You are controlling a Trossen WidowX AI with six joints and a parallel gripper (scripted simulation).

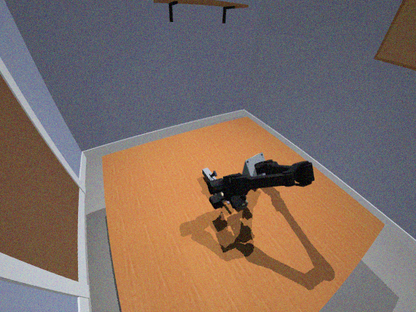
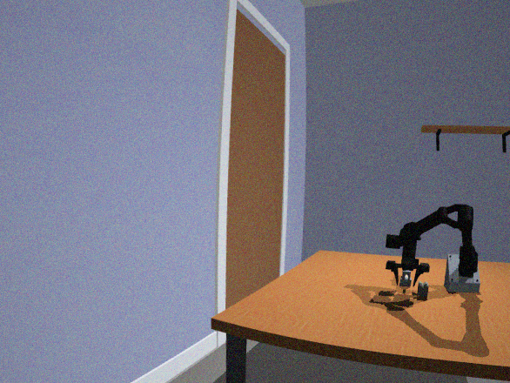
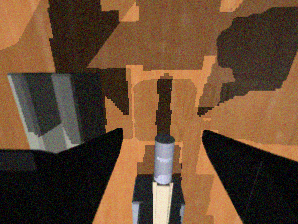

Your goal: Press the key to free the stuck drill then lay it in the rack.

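My gripper point(image 1: 228, 206) point(image 2: 405, 285) point(image 3: 162, 134) is open, pointing down, one finger on each side of the drill. The drill point(image 3: 164, 160) shows a silver collar behind the fingertips and a cream strip running back over the dark holder point(image 3: 142, 192) point(image 1: 206, 173). A narrow dark strip ahead of the collar may be its bit or a shadow. How deep the drill sits is unclear. A small black knob point(image 1: 214, 174) at the holder may be the key. The grey grooved rack point(image 2: 422, 291) point(image 3: 65, 112) is beside the gripper, on the base side; the gripper hides it in the top view.
The orange wooden table point(image 1: 152, 213) point(image 2: 305, 305) carries everything. The arm's grey base plate point(image 1: 253, 164) point(image 2: 454, 285) stands beyond the rack. Dark arm shadows cross the table below the gripper. A wall shelf point(image 2: 470, 130) is high behind.
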